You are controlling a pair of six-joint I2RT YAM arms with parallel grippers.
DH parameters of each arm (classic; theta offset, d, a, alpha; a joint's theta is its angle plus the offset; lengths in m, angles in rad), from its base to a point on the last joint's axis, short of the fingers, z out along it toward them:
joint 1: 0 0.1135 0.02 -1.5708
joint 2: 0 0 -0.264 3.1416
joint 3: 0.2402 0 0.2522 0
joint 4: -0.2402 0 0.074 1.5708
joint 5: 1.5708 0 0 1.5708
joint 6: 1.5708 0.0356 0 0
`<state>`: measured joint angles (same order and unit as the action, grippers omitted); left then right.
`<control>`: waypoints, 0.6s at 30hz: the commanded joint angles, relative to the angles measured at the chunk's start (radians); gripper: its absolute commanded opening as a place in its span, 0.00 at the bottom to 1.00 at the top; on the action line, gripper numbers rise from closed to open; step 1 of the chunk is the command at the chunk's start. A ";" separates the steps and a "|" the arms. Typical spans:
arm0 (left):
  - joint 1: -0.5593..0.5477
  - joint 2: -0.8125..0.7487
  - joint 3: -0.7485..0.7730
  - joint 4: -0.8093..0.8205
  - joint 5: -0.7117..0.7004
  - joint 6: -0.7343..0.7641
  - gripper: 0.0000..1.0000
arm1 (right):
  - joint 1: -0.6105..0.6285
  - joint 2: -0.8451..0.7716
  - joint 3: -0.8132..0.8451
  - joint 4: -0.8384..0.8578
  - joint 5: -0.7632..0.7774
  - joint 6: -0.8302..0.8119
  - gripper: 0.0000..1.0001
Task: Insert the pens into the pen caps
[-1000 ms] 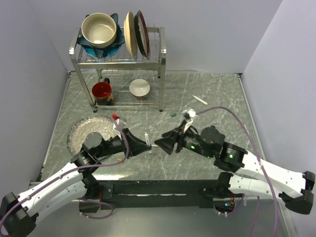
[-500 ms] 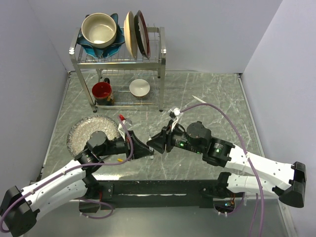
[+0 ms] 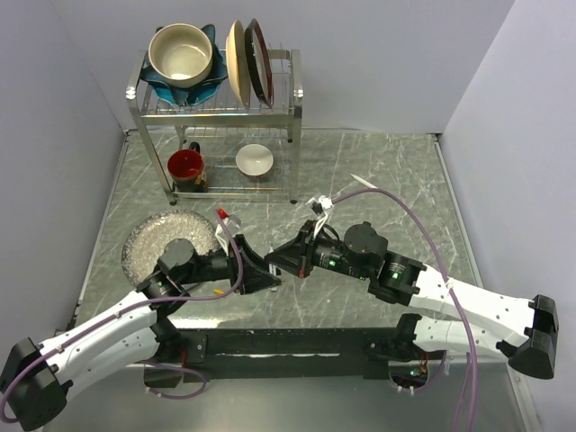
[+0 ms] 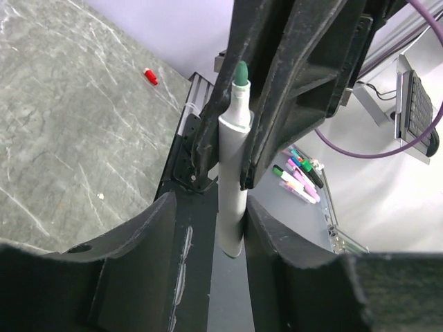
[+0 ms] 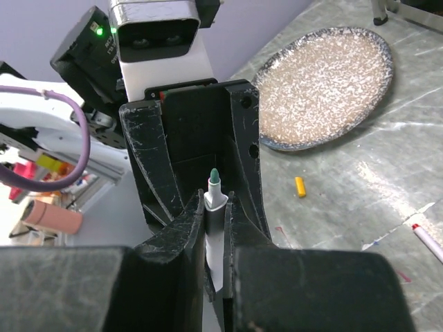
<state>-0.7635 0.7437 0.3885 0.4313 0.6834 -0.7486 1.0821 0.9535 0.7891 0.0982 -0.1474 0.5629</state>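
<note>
A white pen (image 4: 232,159) with a bare green tip is held level above the table between my two grippers. My right gripper (image 5: 214,207) is shut on this pen (image 5: 215,198) just behind the tip. My left gripper (image 4: 211,202) is open around the pen's rear end, with a gap beside the barrel. In the top view both grippers meet nose to nose, left gripper (image 3: 259,274), right gripper (image 3: 281,259). A red-tipped pen (image 3: 225,217) lies away from the plate. Another white pen (image 3: 364,182) lies at the far right. A yellow pen cap (image 5: 300,186) and a red pen cap (image 4: 150,76) lie on the table.
A speckled plate (image 3: 148,241) sits behind my left arm. A metal dish rack (image 3: 216,112) at the back holds bowls and plates above, with a red mug (image 3: 186,166) and a white bowl (image 3: 255,159) beneath. Purple cables loop over both arms.
My right gripper has moved left to the pen and shut on it. My left gripper, which was shut on the pen, has opened.
</note>
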 commanded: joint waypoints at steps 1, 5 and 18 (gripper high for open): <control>-0.003 0.017 0.043 0.063 0.002 0.008 0.44 | -0.001 -0.022 -0.013 0.106 -0.001 0.049 0.00; -0.003 0.025 0.036 0.109 -0.002 -0.014 0.30 | 0.001 -0.025 -0.027 0.127 -0.001 0.077 0.00; -0.003 -0.127 0.108 -0.247 -0.266 0.098 0.01 | -0.031 -0.179 -0.022 -0.198 0.425 0.284 0.50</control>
<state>-0.7700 0.6842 0.4042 0.3904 0.5957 -0.7479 1.0794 0.8513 0.7017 0.1352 0.0120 0.7353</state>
